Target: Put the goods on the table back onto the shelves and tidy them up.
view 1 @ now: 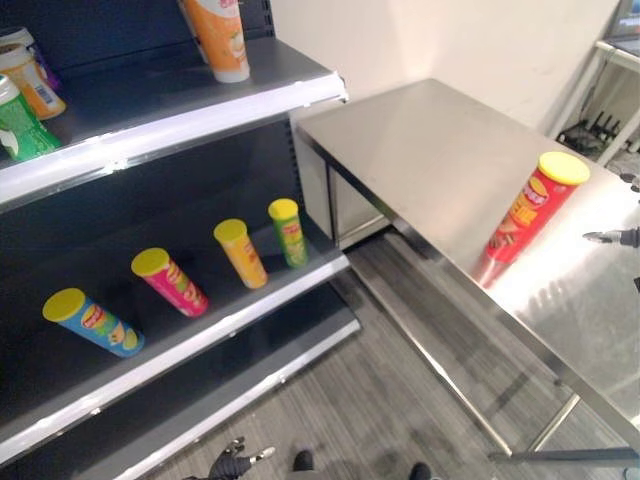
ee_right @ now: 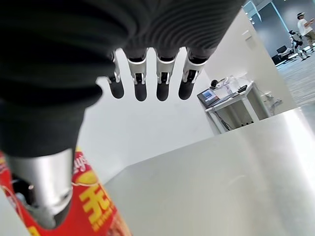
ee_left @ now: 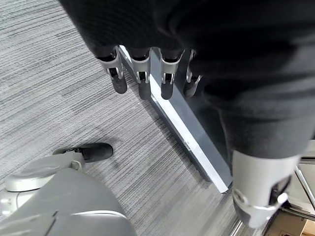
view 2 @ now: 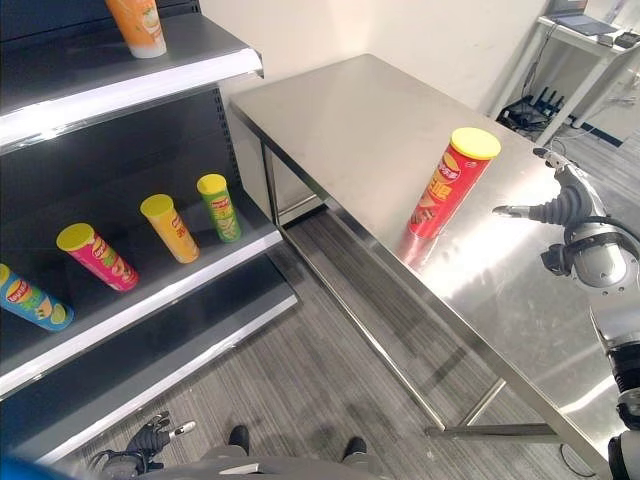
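— Silver fingers spread straight on the right robot hand (view 2: 560, 205), nothing between them; it hovers at the right side of the tabletop (view 2: 380, 120), just beside the red can (view 2: 450, 183) but apart from it.

— And the left robot hand (view 2: 150, 437)?

— Low, but well above the floor (view 2: 300, 370), fingers straight and relaxed, holding nothing. Idle, I'd say.

— So where does the job stand?

— Red can with the yellow lid stands upright on the steel tabletop, the one item left there that I can see. On the shelves to the left, a blue can (view 1: 95, 322), a pink can (view 1: 170, 282), an orange can (view 1: 241, 252) and a green can (view 1: 288, 231) stand in a row on the middle shelf (view 1: 250, 310). An orange bottle (view 1: 220, 38) stands on the upper shelf (view 1: 200, 110), with a green bottle (view 1: 18, 122) and another orange one at its left end.

— Which step, then?

— The reach for the red can, before any grasp, by my reading.

— What does the next move need?

— Bring the right robot hand left until the can sits between thumb and fingers, then close round its middle. It's tall and narrow on slick steel, so a nudge near the lid could tip it. After that, a carry leftward to the row of cans.
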Motion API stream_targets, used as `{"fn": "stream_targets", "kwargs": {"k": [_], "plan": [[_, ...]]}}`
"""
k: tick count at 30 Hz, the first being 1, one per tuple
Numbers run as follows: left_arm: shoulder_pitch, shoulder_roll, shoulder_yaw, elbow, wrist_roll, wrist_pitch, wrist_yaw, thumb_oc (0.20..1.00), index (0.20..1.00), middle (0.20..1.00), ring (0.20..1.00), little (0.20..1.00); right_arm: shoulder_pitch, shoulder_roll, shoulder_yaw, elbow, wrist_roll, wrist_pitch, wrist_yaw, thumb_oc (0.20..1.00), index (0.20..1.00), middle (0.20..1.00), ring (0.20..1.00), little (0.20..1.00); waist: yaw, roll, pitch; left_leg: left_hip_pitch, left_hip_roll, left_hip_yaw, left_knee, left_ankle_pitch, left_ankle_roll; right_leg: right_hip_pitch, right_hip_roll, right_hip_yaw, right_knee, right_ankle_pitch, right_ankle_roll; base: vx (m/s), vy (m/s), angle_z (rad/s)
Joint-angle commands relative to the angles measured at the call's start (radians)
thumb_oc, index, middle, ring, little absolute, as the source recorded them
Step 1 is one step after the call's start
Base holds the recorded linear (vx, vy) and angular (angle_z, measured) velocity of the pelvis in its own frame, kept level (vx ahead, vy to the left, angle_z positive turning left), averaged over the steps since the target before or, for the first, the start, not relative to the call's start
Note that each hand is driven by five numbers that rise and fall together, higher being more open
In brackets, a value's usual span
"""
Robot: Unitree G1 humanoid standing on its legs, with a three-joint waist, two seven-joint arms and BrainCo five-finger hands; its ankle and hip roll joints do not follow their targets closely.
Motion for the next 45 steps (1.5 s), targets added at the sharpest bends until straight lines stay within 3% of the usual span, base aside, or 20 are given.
{"fn": "stream_targets", "kwargs": {"k": [1, 13, 27, 45], "plan": [[-0.048, 0.041, -0.029, 0.028, 0.032, -0.035, 0.021, 1.0, 1.0, 1.0, 1.0, 1.0, -0.102, -0.009, 0.005, -0.045, -0.026, -0.054, -0.054, 1.0, 1.0, 1.0, 1.0, 1.0, 0.03, -0.039, -0.009, 0.035, 0.105, 0.081, 0.063, -0.038, -0.055, 0.019, -0.103, 0.023, 0.034, -0.054, 0.079, 0.0, 0.0, 0.0], [-0.051, 0.03, -0.037, 0.028, 0.023, -0.04, 0.023, 1.0, 1.0, 1.0, 1.0, 1.0, -0.162, -0.015, 0.055, -0.114, 0.015, -0.078, -0.033, 1.0, 1.0, 1.0, 1.0, 1.0, 0.043, -0.044, -0.012, 0.031, 0.109, 0.074, 0.061, -0.033, -0.06, 0.023, -0.105, 0.007, 0.033, -0.051, 0.081, 0.0, -0.002, 0.01], [-0.044, 0.047, -0.058, 0.04, -0.002, -0.04, 0.015, 1.0, 1.0, 1.0, 1.0, 1.0, -0.359, 0.001, 0.24, 0.173, 0.071, -0.043, 0.0, 1.0, 1.0, 1.0, 1.0, 1.0, 0.086, -0.048, -0.014, 0.02, 0.117, 0.052, 0.048, -0.012, -0.073, 0.042, -0.098, -0.028, 0.026, -0.056, 0.077, 0.0, -0.011, 0.02], [-0.047, 0.049, -0.06, 0.053, -0.008, -0.042, 0.021, 1.0, 1.0, 1.0, 1.0, 1.0, -0.408, 0.015, 0.277, 0.231, 0.083, -0.035, 0.007, 1.0, 1.0, 1.0, 1.0, 1.0, 0.104, -0.046, -0.019, 0.014, 0.119, 0.033, 0.039, -0.003, -0.078, 0.056, -0.096, -0.053, 0.022, -0.06, 0.076, 0.0, -0.007, 0.04]]}}
